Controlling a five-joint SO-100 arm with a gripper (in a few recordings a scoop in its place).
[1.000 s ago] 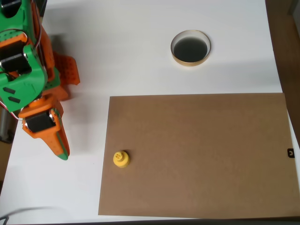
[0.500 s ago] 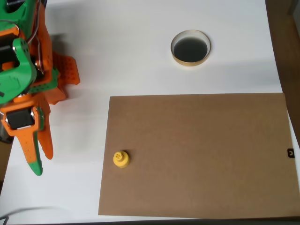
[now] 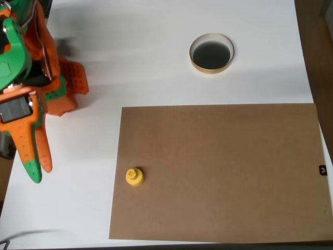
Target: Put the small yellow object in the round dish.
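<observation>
Gripper (image 3: 36, 169): I read its fingers as part open, holding nothing, well left of the brown board (image 3: 218, 172).
Small yellow object (image 3: 135, 177): upright on the board's left part, just inside its left edge.
Round dish (image 3: 211, 53): on the white table (image 3: 145, 62), beyond the board's far edge, empty.
Next step, my judgement: swing right toward the yellow piece, spreading the fingers first.

yellow object (image 3: 135, 177): 1 | dish (image 3: 211, 68): 1 | brown board (image 3: 223, 172): 1 | white table (image 3: 140, 62): 1 | arm (image 3: 23, 78): 1 | gripper (image 3: 40, 171): 1, fingers: 2 | small black mark at the board's right edge (image 3: 322, 170): 1
</observation>
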